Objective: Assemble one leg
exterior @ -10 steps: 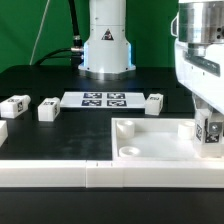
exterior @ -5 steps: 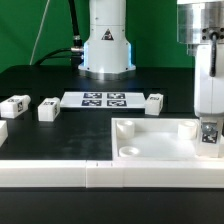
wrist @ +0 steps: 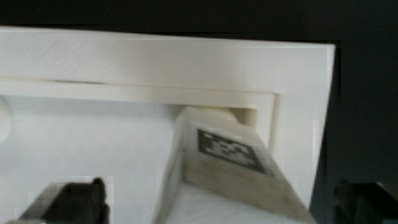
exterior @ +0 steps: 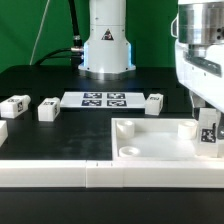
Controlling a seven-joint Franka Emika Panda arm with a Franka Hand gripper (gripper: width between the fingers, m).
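Leg standing upright at the tabletop's corner, going in straight

The gripper point(exterior: 209, 128) has let go of the leg point(exterior: 209, 133) and is open around it, over the tabletop point(exterior: 150, 139) at the corner on the exterior view's right; in the wrist view the leg point(wrist: 226, 150) is standing upright beside the raised rim, so I am judging that it can go in straight if pressed down in line with the socket
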